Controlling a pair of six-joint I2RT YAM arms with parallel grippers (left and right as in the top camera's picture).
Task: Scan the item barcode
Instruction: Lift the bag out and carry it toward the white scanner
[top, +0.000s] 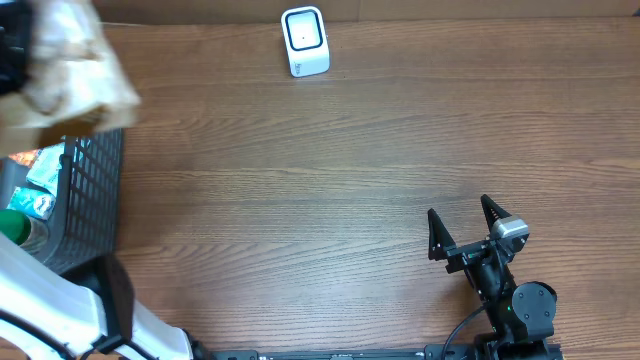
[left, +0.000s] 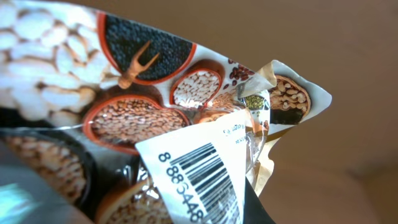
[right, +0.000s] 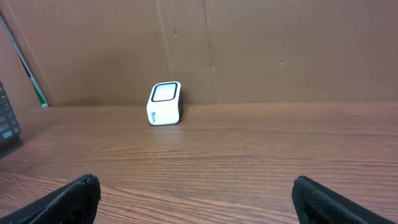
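Overhead view: at the worktop's near right edge my right tool (top: 460, 207) rests empty, jaws spread wide. Past the basket (top: 95, 190) on the left edge, my left tool, mostly hidden, is closed on the grain pouch (top: 65, 65), held aloft. The scanner (top: 304, 41) stands well apart at the far edge. I judge the pouch's bent barcode label (left: 196, 177) may curl away and fail to read.

Packet (top: 65, 70) blurred, cut by frame corner overhead; barcode (left: 202, 180) cropped at bottom edge.
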